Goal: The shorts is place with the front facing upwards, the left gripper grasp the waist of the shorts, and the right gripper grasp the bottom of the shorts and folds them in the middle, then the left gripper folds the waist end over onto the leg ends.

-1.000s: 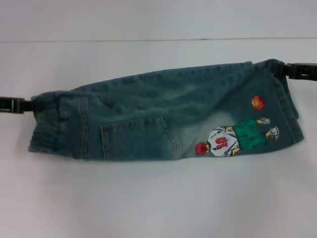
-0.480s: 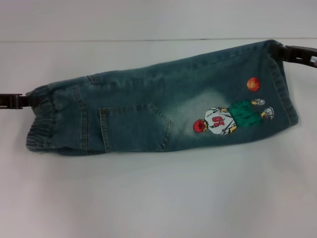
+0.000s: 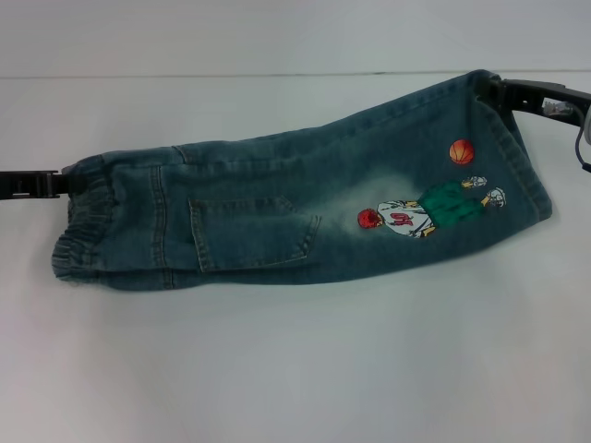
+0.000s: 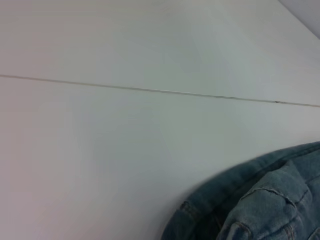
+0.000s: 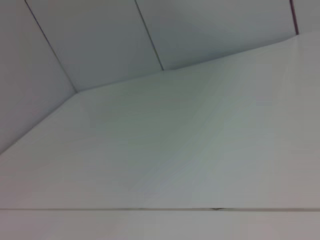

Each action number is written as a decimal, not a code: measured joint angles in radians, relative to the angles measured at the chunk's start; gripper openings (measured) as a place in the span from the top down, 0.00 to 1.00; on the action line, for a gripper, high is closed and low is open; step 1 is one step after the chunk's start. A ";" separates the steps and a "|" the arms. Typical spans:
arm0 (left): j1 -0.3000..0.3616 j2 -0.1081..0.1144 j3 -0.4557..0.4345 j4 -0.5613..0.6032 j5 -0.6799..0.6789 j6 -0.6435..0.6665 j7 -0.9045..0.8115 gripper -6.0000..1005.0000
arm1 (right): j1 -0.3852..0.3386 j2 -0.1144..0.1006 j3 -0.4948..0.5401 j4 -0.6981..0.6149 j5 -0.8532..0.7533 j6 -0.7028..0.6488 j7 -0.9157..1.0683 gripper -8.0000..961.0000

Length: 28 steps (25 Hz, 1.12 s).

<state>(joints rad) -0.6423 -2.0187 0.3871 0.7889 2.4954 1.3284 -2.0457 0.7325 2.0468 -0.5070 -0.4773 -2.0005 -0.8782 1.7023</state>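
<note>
The shorts lie across the white table, folded lengthwise, with the patch pocket and the basketball-player print facing up. At the far left my left gripper is shut on the waist of the shorts, the ruffled elastic band. At the upper right my right gripper is shut on the bottom of the shorts and holds that hem corner raised toward the back. In the left wrist view a bunch of denim fills one corner. The right wrist view holds only table and wall.
The white table stretches wide in front of the shorts. A seam line runs across it behind the shorts, with more white table beyond.
My right gripper has carried the hem end back, and the left has shifted slightly. The folded shorts have swung and flattened, with the print now farther from the front edge.
</note>
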 joint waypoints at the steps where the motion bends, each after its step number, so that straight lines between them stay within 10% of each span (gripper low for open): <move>1: 0.000 0.000 0.003 -0.001 0.000 -0.005 0.000 0.95 | 0.003 0.001 -0.003 0.004 0.000 0.011 -0.001 0.95; 28: 0.010 0.003 0.005 -0.001 -0.003 -0.041 0.004 0.95 | 0.016 0.005 -0.023 0.001 0.180 -0.062 -0.023 0.95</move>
<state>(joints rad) -0.6319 -2.0156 0.3923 0.7884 2.4926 1.2870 -2.0419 0.7482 2.0516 -0.5297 -0.4765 -1.8203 -0.9400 1.6795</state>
